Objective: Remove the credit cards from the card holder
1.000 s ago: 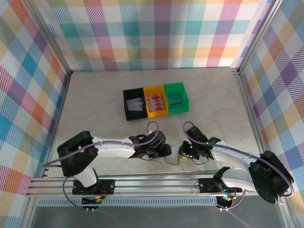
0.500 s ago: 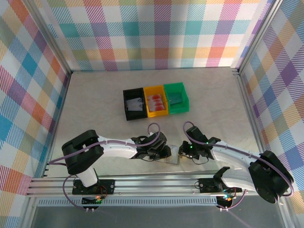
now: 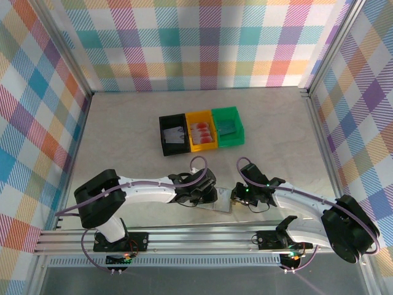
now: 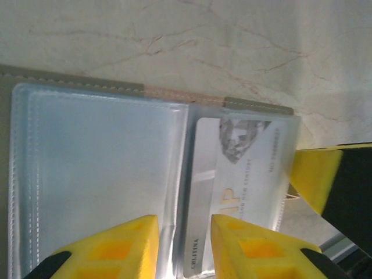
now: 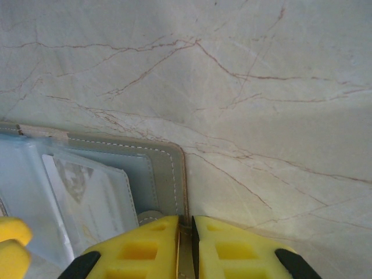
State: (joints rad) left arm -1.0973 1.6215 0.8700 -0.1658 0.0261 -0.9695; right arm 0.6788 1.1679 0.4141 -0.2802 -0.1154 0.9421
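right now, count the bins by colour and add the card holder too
black bin: 1
yellow bin: 1
green bin: 1
card holder: 1
total: 4

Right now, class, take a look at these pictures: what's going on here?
Two robot arms are working on an open card holder lying on the table. The right fingers are shut on its edge. The left fingers sit at the end of a pale card tucked in a clear sleeve. Whether they grip it isn't clear.
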